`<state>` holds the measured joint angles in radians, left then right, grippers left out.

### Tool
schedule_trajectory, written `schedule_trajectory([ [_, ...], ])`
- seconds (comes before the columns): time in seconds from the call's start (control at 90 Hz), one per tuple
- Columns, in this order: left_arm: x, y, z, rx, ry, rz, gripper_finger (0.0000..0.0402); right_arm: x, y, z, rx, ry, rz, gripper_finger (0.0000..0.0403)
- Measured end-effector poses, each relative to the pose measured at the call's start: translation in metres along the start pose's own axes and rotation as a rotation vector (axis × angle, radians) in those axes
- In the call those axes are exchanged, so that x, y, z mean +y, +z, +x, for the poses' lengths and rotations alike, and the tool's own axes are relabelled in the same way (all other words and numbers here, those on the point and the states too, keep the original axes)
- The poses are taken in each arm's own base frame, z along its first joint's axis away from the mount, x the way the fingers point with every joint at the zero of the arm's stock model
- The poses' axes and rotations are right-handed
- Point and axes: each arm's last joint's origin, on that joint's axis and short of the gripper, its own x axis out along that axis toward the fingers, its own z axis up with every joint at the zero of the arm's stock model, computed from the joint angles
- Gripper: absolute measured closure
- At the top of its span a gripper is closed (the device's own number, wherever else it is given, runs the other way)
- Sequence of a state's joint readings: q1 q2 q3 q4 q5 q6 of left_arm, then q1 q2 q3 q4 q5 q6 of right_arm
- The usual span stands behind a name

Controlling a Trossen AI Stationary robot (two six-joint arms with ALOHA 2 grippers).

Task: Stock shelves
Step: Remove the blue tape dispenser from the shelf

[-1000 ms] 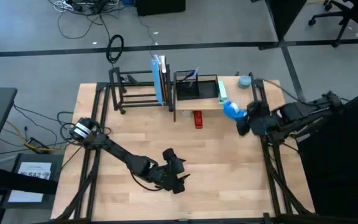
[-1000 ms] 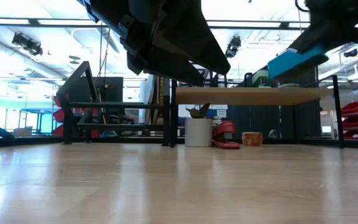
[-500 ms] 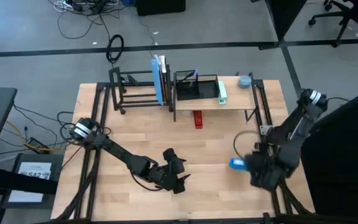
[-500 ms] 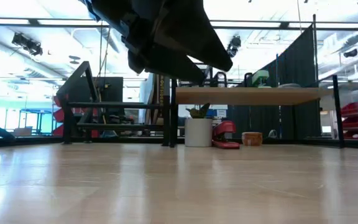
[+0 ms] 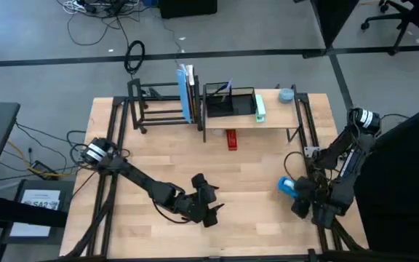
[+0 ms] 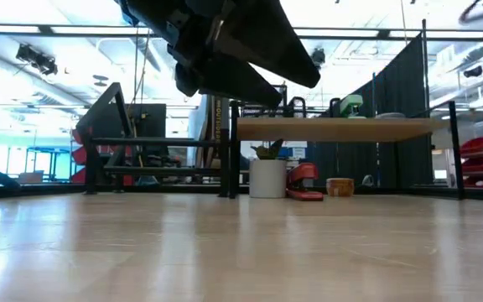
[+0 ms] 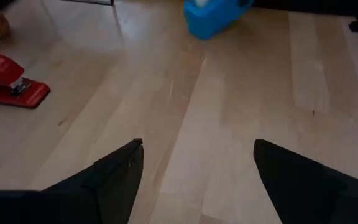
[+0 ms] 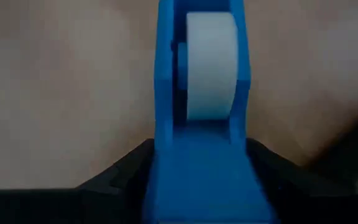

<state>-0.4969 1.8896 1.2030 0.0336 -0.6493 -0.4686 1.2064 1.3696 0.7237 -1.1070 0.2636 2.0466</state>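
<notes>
**Right gripper grips a blue tape dispenser near the table's front right**

The right gripper (image 5: 297, 195) sits over the front right part of the table (image 5: 253, 167), its fingers clamped on a blue tape dispenser (image 8: 201, 118) — the white roll shows between the blue side walls in the right wrist view. From the left wrist view the dispenser (image 7: 213, 14) appears on or just above the bare wood.

The left gripper (image 5: 208, 204) hangs over the front middle of the table, fingers spread apart and empty.

At the back edge stand the shelves: the black tube-frame rack (image 5: 158, 105) on the left, with upright books (image 5: 188, 91) at its right end, and just beside it the wood-topped shelf (image 5: 249, 116), which carries a black mesh organizer (image 5: 230, 102) and a green item (image 5: 260, 108). A red stapler (image 5: 231, 138) lies under the wood top — well apart from both grippers.
</notes>
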Motion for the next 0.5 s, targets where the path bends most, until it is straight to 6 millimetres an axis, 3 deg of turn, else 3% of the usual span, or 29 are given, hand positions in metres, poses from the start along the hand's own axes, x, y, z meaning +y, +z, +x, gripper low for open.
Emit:
schedule_trajectory([
  [0.089,0.000,0.000,0.000,0.000,0.000,0.000,0.0117,-0.005,-0.002,0.005,0.038,-0.140,0.099,0.0222],
  [0.178,0.000,0.000,0.000,0.000,0.000,0.001,0.0117,-0.004,-0.004,0.007,0.057,-0.173,0.131,0.0214],
  [0.289,0.000,0.000,0.000,0.000,0.002,0.004,0.0117,0.000,-0.006,0.005,0.110,-0.148,0.143,0.0195],
  [0.5,0.002,0.002,0.002,-0.006,0.004,0.006,0.0117,0.001,0.005,-0.020,0.253,-0.046,0.108,0.0131],
])
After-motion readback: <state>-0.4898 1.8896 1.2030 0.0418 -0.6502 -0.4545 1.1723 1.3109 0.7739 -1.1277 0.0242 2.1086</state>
